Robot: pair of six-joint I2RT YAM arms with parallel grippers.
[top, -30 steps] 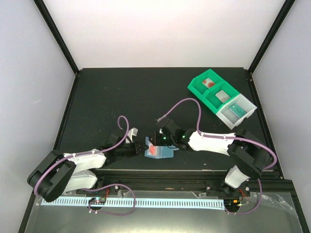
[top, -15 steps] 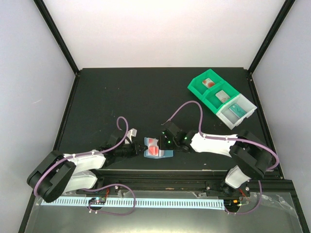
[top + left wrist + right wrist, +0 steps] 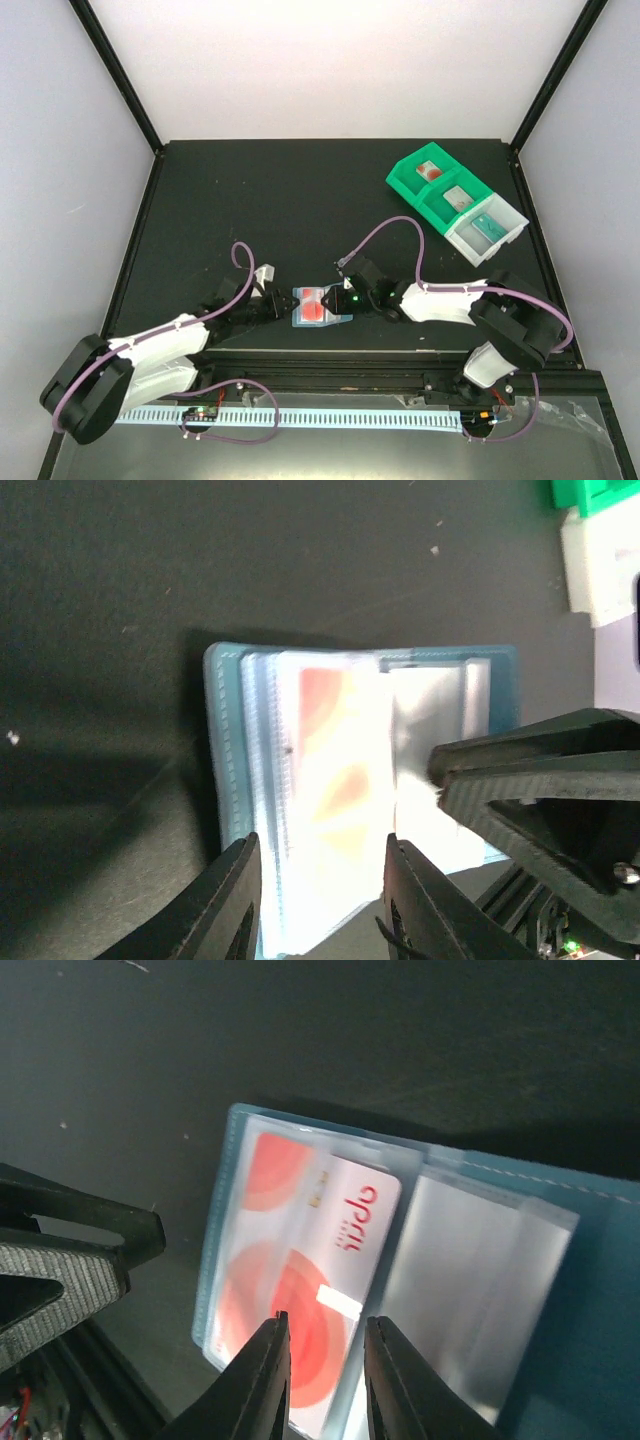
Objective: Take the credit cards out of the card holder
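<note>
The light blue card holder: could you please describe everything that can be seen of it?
The flat light blue plastic card holder lies open on the black table, near its front edge. It has clear slot pockets; one holds a whitish card with red circles. The left gripper and right gripper hang over opposite ends, fingers apart; contact cannot be judged.

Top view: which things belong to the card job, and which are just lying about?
Job: blue card holder, red card in its pocket, left gripper, right gripper.
Lying about: green and clear bins, far right.
</note>
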